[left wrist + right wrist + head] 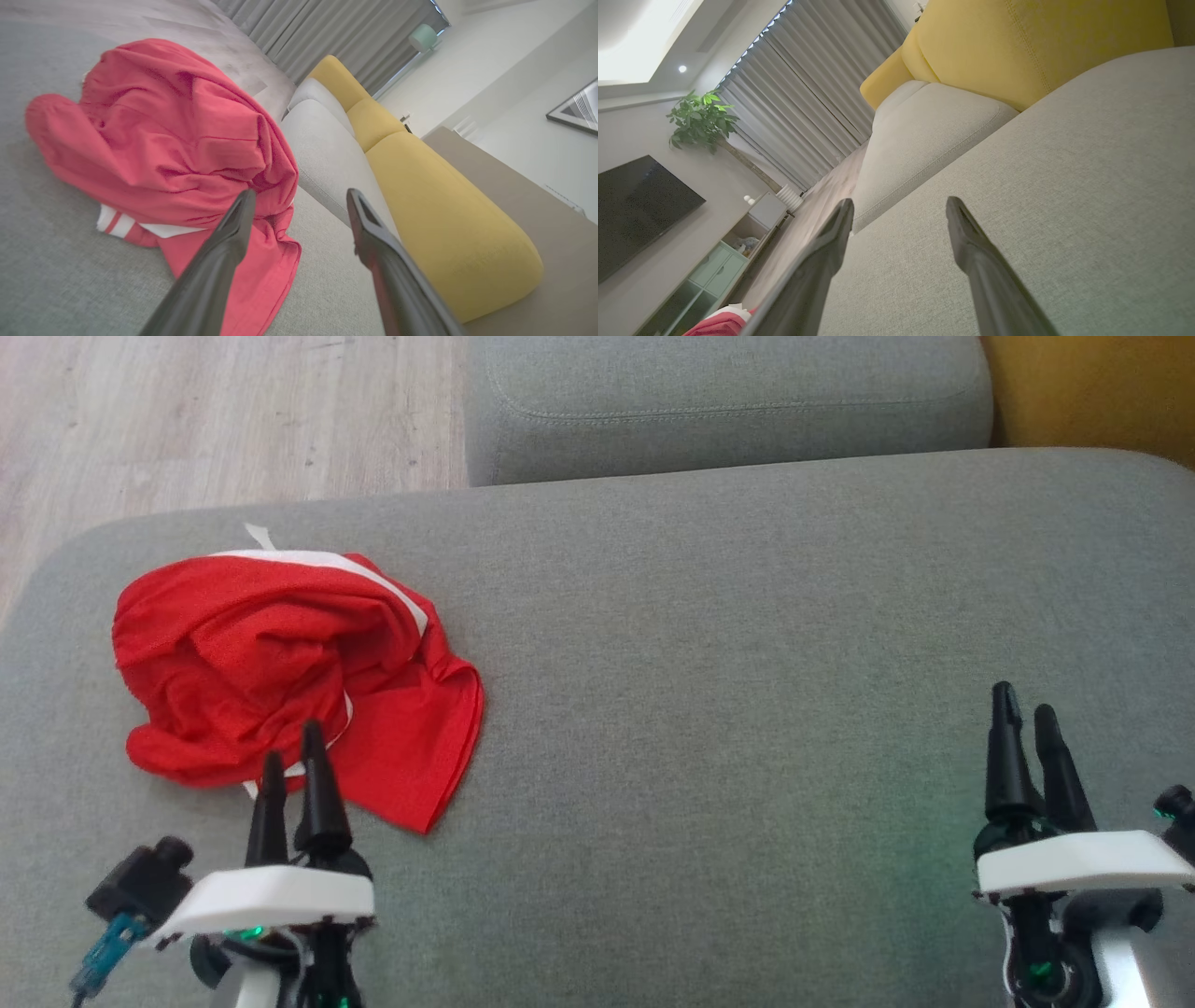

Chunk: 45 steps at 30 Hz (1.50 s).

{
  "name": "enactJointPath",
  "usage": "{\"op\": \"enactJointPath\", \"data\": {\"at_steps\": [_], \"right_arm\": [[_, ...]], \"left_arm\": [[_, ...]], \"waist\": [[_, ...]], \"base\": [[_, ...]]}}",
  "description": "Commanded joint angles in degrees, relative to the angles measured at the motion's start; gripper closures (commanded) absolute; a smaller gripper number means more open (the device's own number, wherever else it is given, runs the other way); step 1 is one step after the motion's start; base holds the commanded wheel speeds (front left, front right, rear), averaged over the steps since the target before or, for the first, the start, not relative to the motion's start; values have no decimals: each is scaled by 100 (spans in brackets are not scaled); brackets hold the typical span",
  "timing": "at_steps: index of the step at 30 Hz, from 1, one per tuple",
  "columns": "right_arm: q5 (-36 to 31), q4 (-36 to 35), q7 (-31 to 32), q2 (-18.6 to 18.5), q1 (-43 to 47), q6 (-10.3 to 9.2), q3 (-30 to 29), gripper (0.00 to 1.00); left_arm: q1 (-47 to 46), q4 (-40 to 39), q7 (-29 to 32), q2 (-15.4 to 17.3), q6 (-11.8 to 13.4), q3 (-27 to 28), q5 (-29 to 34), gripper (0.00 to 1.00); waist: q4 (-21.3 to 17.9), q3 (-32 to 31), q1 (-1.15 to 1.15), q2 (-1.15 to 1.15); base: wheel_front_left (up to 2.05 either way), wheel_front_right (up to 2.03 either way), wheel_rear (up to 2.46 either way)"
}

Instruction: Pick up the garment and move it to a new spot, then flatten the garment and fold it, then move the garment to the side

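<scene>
Toward the left end of the grey cushion [728,663], a crumpled red garment [280,653] lies in a heap with no clear long axis, one loose flap trailing toward the near edge. The left gripper [292,745], jaws wide and empty, hangs at that near side, plainly the closer arm; the right gripper [1024,702], equally wide, sits well apart near the right end
</scene>
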Motion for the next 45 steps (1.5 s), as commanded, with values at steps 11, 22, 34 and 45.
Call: {"op": "enactJointPath", "data": {"at_steps": [11, 22, 34, 45], "right_arm": [[-1202, -308, -243, -44, -269, -2, 249, 0], [-2182, -446, -429, -48, -265, -3, 304, 0], [-3180, -595, -615, -52, -267, -3, 371, 0], [-4048, -728, -800, -56, -276, -4, 397, 0]], "left_arm": [[-363, -189, -250, 167, 98, -442, 1256, 0], [-501, -241, -435, 409, 452, -1001, 2214, 0], [-735, -61, -621, 654, 816, -1667, 3108, 0], [-1018, 41, -805, 933, 1355, -2337, 3994, 0]], "waist": [[-42, 22, 0, 0], [-37, 26, 0, 0], [-36, 47, 0, 0], [-34, 84, 0, 0]], "base": [[0, 0, 0], [0, 0, 0], [0, 0, 0], [0, 0, 0]]}}
